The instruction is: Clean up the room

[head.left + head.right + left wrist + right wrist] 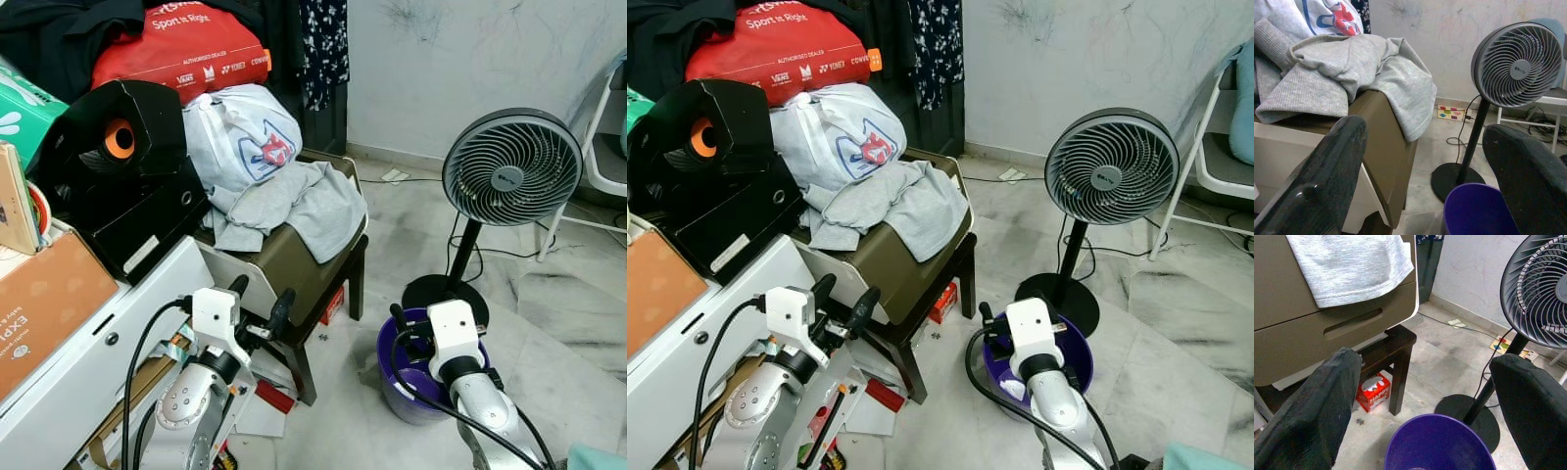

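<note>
The left gripper (260, 302) hovered spread beside the brown plastic drawer box (294, 257) holding crumpled grey clothing (294, 201). The right gripper (1425, 396), also spread, hung over the round purple plastic bucket (1437, 443), seemingly empty, near the grey pedestal fan (511, 166).

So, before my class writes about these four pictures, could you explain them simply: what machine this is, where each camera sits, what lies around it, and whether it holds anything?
This is a two-armed robot in a cluttered room. The two wide pictures come from a stereo camera on its head, looking down past its silver arms. The other two come from cameras on its wrists, each looking out between that gripper's two black fingers.

The left gripper is raised beside a brown storage box that sits on a dark stool. A grey sweatshirt is draped over the box, with a white plastic bag behind it. The right gripper hangs over a purple bucket on the floor, next to a standing fan. A small red carton lies under the stool.

Both grippers are open and hold nothing.
</note>
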Available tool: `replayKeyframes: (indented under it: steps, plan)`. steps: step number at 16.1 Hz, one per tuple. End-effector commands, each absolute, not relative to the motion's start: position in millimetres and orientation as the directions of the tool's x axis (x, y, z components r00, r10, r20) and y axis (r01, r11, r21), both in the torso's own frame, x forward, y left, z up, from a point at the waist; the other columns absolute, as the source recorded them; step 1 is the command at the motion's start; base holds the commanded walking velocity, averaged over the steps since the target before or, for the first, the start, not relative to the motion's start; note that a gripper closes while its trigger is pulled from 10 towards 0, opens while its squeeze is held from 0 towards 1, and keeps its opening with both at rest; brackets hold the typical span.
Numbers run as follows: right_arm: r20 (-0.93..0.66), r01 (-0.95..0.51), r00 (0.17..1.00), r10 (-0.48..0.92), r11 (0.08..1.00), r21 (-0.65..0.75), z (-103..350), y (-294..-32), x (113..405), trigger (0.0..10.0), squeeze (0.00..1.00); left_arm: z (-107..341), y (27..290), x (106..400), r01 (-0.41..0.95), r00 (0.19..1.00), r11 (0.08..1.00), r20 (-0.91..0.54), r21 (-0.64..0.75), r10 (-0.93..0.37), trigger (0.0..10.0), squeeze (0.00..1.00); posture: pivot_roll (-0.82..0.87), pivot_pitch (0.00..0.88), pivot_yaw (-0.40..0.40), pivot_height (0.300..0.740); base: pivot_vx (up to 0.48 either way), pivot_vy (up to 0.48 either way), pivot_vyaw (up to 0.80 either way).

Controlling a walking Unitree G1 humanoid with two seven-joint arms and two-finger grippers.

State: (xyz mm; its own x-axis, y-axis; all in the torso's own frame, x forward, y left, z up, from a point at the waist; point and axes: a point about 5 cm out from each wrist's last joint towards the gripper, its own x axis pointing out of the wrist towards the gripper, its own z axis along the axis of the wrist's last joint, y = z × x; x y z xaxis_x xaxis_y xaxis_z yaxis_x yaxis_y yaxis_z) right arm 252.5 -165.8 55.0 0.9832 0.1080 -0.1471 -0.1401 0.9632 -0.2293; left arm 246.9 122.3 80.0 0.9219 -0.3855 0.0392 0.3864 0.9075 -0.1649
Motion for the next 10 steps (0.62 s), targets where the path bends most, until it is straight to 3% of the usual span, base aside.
replayKeyframes:
  steps: [1,7,10]
  plan:
    - [-0.15,-0.144,0.982,0.111,0.963,-0.229,55.0,-166.1,255.0,10.0,0.0,80.3,127.5,248.5,0.375,0.927,0.913,0.035,-0.161,-0.375,10.0,0.0,-0.19,0.0,0.093,0.74,0.0,0.0,0.0]
    - [-0.156,-0.146,0.982,0.111,0.962,-0.231,54.6,-167.3,254.3,10.0,0.0,80.9,126.5,247.5,0.384,0.923,0.91,0.038,-0.157,-0.383,10.0,0.0,-0.19,0.0,0.091,0.74,0.0,0.052,0.0]
    - [-0.158,-0.147,0.981,0.112,0.962,-0.232,54.3,-167.5,254.1,10.0,0.0,80.8,125.7,246.9,0.392,0.92,0.906,0.041,-0.161,-0.391,10.0,0.0,-0.19,0.0,0.091,0.74,0.0,0.437,0.0]
